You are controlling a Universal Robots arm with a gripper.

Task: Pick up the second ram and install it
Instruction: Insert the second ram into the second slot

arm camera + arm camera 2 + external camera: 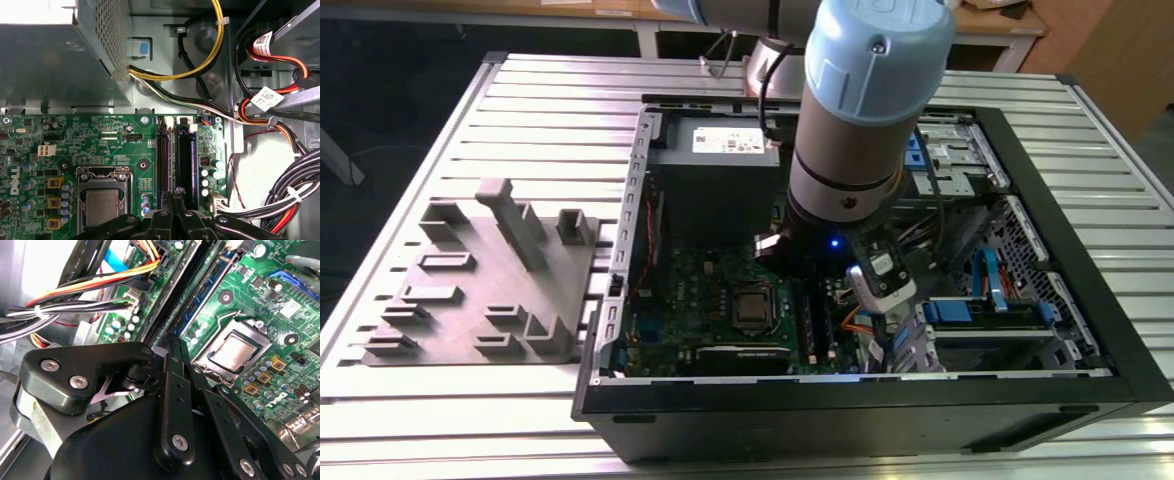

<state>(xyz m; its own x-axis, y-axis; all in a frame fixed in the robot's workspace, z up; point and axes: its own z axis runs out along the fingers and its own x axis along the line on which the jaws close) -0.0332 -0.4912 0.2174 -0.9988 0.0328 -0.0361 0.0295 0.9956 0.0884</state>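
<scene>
Since the memory slots lie deep inside the open computer case [854, 420] on the slatted worktop [547, 90], my arm [867, 110] reaches straight down into it, close beside the power supply box [714, 165]. That steep approach keeps my wrist off the bundled cables [280, 120] that crowd the side of the green motherboard [100, 145].

My gripper [175, 197] sits right over the pair of long black slot rails [162, 160], next to the processor socket [102, 207]. Its fingers are pressed together, with no real gap showing in both wrist views. I cannot tell whether a thin board edge is caught between the tips or whether they simply bear on top of it.

The second ram [210, 290] looks to be the dark blue strip standing on edge along the slots, one end running in towards my fingertips. Standing upright and in line with the rail is how such a strip goes home, so I judge it is in or entering its slot; whether it is fully seated I cannot say.

Off to the exterior view's left, the grey parts holder [480, 290] rests on the worktop right beside the case.
</scene>
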